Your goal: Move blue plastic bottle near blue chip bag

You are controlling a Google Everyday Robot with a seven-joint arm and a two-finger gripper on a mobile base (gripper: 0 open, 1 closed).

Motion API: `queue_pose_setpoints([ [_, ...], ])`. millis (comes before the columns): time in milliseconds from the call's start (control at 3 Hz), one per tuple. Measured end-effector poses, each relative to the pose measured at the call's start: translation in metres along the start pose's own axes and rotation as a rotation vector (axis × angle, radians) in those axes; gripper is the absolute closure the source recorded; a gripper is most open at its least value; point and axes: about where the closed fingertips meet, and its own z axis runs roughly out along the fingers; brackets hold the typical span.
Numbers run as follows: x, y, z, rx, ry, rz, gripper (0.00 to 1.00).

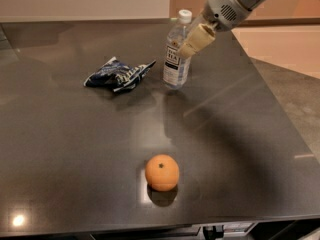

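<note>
The blue plastic bottle (pixel 177 54) is clear with a white cap and a "TEA" label. It is held upright just above the dark table (pixel 75 149), just right of the blue chip bag (pixel 119 74), which lies crumpled and flat. My gripper (pixel 192 43) reaches in from the upper right and is shut on the bottle's upper body, one cream finger (pixel 196 40) showing in front of it.
An orange fruit (pixel 162 172) sits near the table's front edge. The table's right edge runs diagonally at the right, with floor beyond it. A wall stands behind the table's far edge.
</note>
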Motion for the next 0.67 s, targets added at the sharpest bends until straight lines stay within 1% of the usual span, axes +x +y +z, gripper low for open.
queue_pose_setpoints([
  [333,-0.011,0.0,0.021,-0.02,0.01,-0.017,1.0],
  [667,-0.012,0.003,0.037,-0.024,0.023,-0.028,0.83],
])
